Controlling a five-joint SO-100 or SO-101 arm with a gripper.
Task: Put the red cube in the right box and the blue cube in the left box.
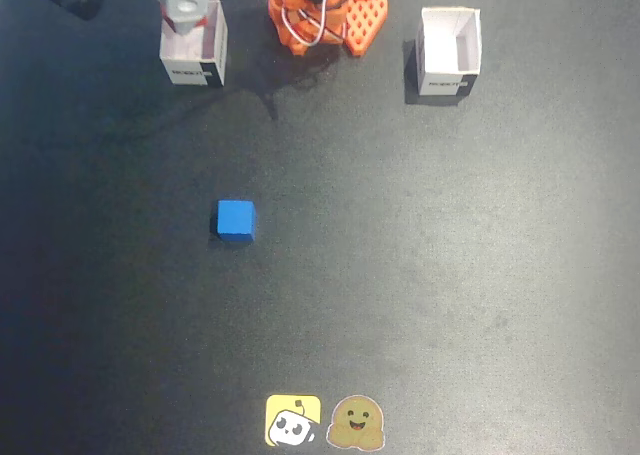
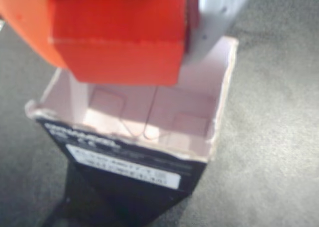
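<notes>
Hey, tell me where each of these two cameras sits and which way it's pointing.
Fixed view: mounted above, looking straight down at the dark table; shows the blue cube, both boxes, the orange arm base at top.
Wrist view: rides on the gripper, looking down into the left box; the red cube is held between an orange and a white finger.
Shared: the pinkish left box, with the gripper over it.
</notes>
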